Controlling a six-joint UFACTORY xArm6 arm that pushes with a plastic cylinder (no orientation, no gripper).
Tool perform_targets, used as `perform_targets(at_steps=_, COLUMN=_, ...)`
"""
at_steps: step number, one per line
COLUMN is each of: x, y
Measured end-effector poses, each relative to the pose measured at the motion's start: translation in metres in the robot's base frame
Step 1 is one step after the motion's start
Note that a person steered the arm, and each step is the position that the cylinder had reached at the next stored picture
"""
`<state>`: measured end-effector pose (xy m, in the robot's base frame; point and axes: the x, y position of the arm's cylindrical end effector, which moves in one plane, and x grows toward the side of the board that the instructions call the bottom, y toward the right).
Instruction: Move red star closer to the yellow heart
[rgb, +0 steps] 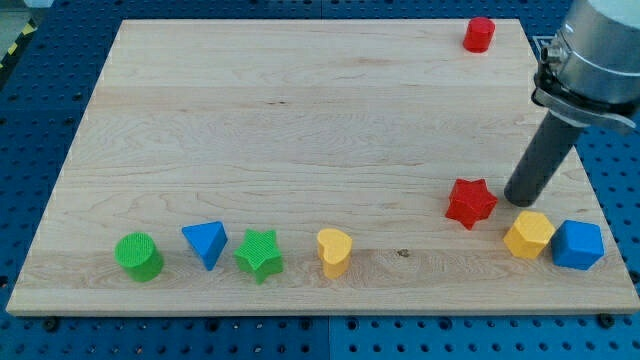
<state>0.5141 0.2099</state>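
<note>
The red star (470, 202) lies on the wooden board (300, 130) at the lower right. The yellow heart (333, 250) lies to its lower left, near the bottom edge at the middle. My tip (520, 201) stands just right of the red star, a small gap from it, and just above the yellow hexagon block (529, 234).
A blue cube (578, 244) sits right of the yellow hexagon. A green star (259, 254), a blue triangle (206, 243) and a green cylinder (139, 256) line the bottom left. A red cylinder (479, 34) stands at the top right.
</note>
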Motion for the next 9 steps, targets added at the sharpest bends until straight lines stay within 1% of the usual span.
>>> perform_targets(at_steps=1, x=0.000, y=-0.012)
perform_targets(at_steps=2, x=-0.014, y=-0.019)
perform_targets(at_steps=3, x=-0.018, y=-0.020)
perform_targets(at_steps=4, x=-0.013, y=-0.028)
perform_targets(at_steps=6, x=0.009, y=-0.065)
perform_targets(at_steps=9, x=0.032, y=-0.096)
